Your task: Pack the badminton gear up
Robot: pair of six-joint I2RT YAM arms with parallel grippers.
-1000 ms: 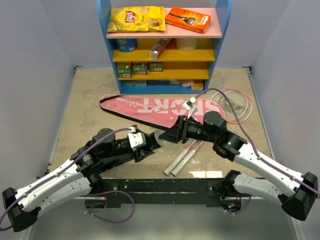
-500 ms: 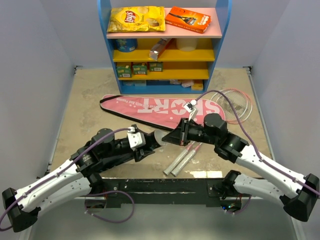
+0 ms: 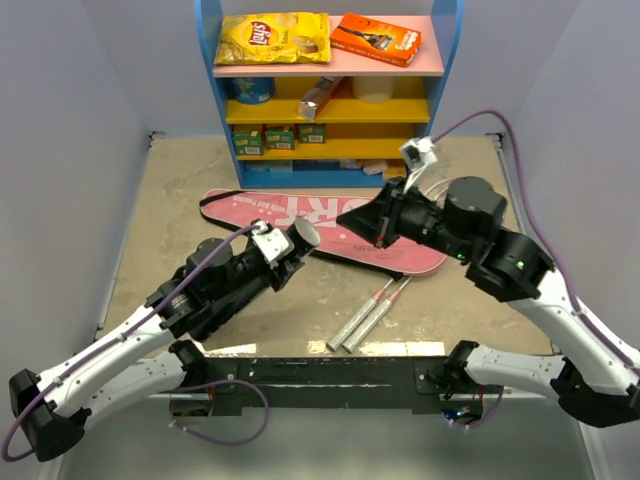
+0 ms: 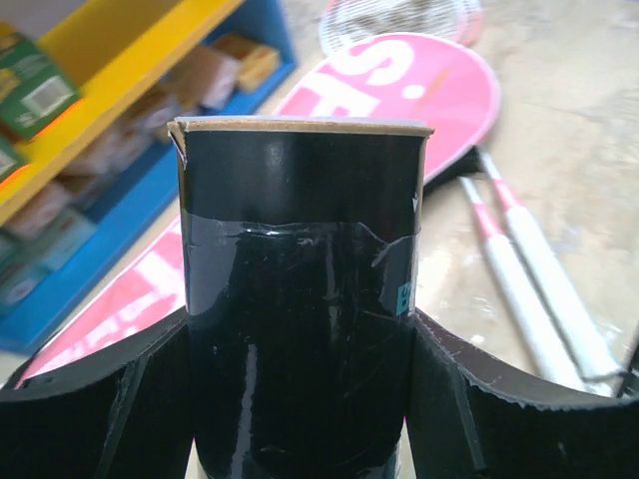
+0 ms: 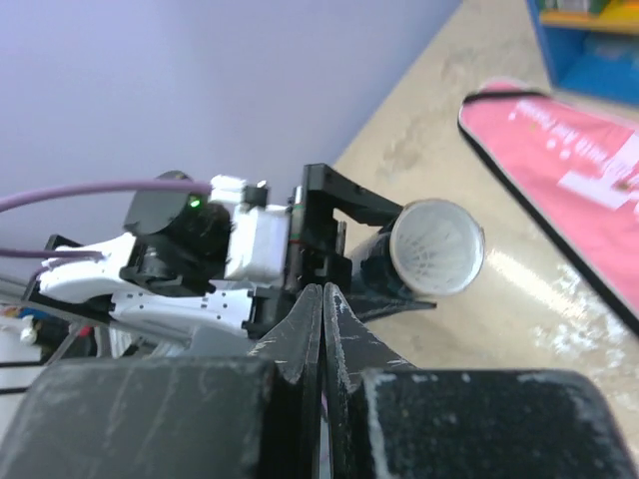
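Note:
My left gripper (image 3: 283,258) (image 4: 300,334) is shut on the long black tube (image 3: 298,240) (image 4: 300,299), which it holds tilted above the table. At the tube's end I see a plain pale round. Facing that end from a short way off, my right gripper (image 3: 383,238) (image 5: 324,294) hangs shut and empty over the pink bag (image 3: 320,213) (image 4: 399,90) lettered SPORT. The two rackets lie on the table to the right of the tube, white handles (image 3: 365,315) (image 4: 534,289) toward me; one racket head (image 4: 399,15) shows beyond the bag.
A blue shelf unit (image 3: 330,110) stands at the back, with a yellow crisp packet (image 3: 272,38) and an orange box (image 3: 376,36) on top and small goods on its yellow shelves. Pale walls close in on both sides.
My right gripper has closed, risen and pulled back right, away from the tube's end. My left arm has shifted the tube a little toward the shelf.

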